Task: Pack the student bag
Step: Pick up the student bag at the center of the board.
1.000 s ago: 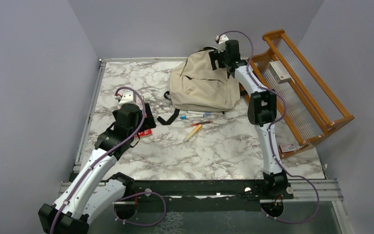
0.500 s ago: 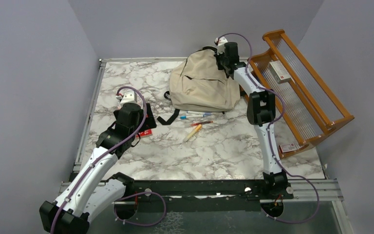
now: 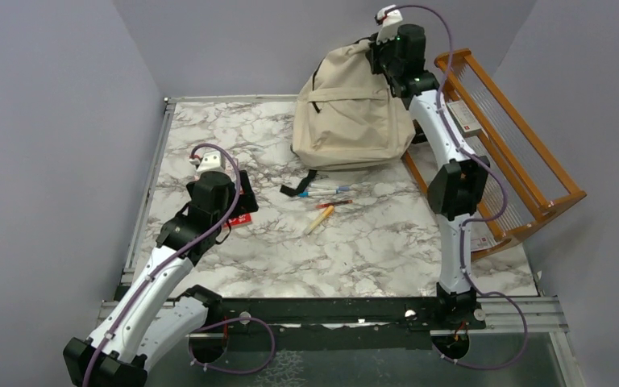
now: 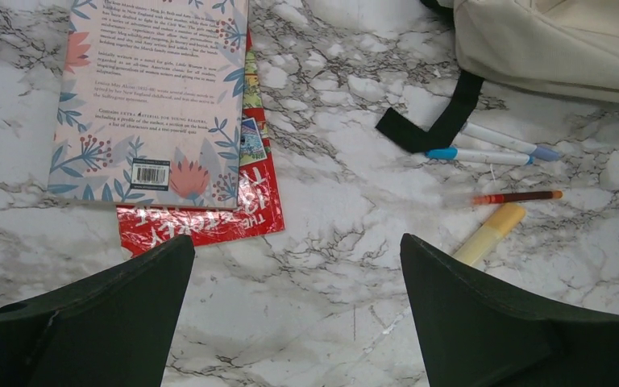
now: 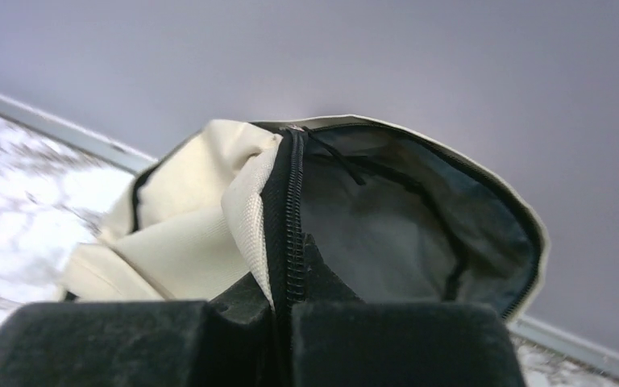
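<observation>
Right claw (image 5: 282,305) was clamped shut on the black zip edge at the top of the student bag (image 3: 353,113), with the fabric and zipper teeth pinched between its two dark fingers. That arm reached high over the far side of the worktop (image 3: 355,250), and the bag hung upright from the grip, its front pocket facing the arms' bases and its bottom down at the marble surface. Seen from the right wrist, the main compartment gaped open and showed grey lining. One black strap (image 4: 437,129) trailed from under the bag onto the marble.

Left claw (image 4: 296,251) stood wide open and held nothing, hovering over the left part of the worktop. Below it lay a floral paperback (image 4: 149,97), back cover up, overlapping a red book (image 4: 209,222). Between the books and the bag lay two blue-capped markers (image 4: 483,153) side by side, near the strap's end, then a thin red pen (image 4: 516,196) and a yellow marker (image 4: 490,234), all well apart from both claws.

To the right of the bag a wooden rack (image 3: 524,173) leaned at a tilt, with a small box (image 3: 461,117) lying on its slats.
</observation>
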Motion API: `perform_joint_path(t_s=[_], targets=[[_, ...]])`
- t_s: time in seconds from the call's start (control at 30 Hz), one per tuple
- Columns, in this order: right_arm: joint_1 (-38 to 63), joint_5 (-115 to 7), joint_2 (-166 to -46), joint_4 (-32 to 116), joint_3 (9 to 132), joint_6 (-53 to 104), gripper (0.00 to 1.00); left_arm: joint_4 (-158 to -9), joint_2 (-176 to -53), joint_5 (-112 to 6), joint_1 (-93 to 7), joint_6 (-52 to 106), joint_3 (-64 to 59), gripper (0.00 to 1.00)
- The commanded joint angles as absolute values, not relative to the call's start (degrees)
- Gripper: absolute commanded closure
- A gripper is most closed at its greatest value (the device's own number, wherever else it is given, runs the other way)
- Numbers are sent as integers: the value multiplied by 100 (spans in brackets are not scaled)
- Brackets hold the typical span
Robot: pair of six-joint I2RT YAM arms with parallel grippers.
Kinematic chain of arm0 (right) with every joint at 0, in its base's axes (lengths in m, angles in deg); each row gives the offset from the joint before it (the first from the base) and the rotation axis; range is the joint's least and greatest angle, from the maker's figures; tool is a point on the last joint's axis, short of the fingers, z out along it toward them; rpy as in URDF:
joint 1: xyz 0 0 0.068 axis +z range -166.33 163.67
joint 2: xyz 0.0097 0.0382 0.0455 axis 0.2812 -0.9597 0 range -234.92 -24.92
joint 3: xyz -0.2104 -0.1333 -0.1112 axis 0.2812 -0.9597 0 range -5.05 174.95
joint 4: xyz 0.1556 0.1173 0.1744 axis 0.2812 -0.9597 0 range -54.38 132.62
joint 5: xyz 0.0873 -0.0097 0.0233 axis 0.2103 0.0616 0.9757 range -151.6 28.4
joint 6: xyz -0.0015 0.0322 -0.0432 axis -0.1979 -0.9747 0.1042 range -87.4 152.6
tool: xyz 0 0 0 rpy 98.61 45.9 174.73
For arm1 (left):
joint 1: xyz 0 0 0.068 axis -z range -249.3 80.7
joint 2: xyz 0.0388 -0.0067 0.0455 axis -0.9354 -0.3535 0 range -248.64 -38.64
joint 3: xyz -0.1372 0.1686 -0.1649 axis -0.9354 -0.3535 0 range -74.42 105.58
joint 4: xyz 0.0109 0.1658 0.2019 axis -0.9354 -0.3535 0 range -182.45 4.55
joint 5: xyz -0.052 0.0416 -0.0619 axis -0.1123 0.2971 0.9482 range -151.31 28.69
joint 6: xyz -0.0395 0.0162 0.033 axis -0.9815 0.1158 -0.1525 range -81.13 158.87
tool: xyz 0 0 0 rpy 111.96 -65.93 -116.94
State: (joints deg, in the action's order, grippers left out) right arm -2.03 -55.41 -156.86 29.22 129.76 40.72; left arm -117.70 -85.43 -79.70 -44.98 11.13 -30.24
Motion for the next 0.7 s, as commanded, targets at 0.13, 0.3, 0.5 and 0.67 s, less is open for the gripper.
perform_joint_path(t_s=[0.13, 0.3, 0.5, 0.67], targets=[[59, -4781, -14049, 3002, 13267, 3954, 100, -11437, -7932, -7529, -4545, 1508, -2645, 1], [390, -4310, -13430, 2627, 13270, 3975, 100, -11468, -7725, -6987, -4539, 1649, -1932, 1], [691, -3177, -12753, 2114, 13165, 3734, 100, -11788, -7569, -6619, -4539, 2002, -1039, 1], [705, -1894, -11960, 2108, 12482, 3519, 99, -12031, -7449, -6419, -4539, 2361, -406, 1]])
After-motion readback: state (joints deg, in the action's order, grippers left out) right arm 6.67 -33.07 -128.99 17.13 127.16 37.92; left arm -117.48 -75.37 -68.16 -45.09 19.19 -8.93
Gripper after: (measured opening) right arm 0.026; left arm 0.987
